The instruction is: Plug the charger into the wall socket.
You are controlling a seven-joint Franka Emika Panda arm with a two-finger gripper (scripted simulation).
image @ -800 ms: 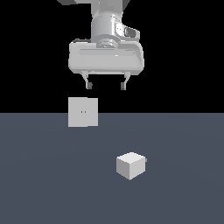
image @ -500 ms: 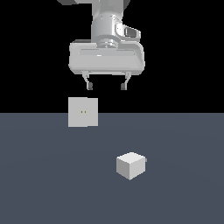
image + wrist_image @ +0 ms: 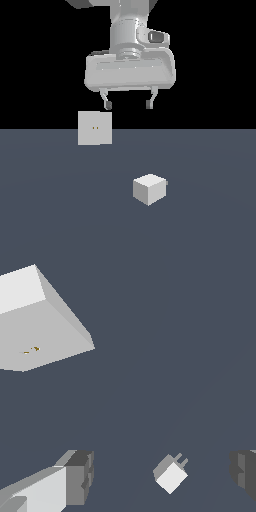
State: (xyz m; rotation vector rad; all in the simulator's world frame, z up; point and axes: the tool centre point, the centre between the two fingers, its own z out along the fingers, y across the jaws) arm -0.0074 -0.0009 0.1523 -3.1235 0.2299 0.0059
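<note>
My gripper (image 3: 128, 104), jaws spread and empty, hangs high above the floor, having moved a little toward the charger over the last second. The wall socket (image 3: 94, 128) stands upright behind; the charger (image 3: 149, 189) lies ungrasped below, so descent remains.

The charger (image 3: 149, 189) is looking plain white, with a light grey shaded side. The wall socket (image 3: 94, 128) is showing white with two tiny yellow dots. The gripper (image 3: 128, 105) is shining pale grey, and its fingertips (image 3: 80, 476) are looking dark grey. The floor (image 3: 50, 200) is showing dull blue-grey under a black background.
</note>
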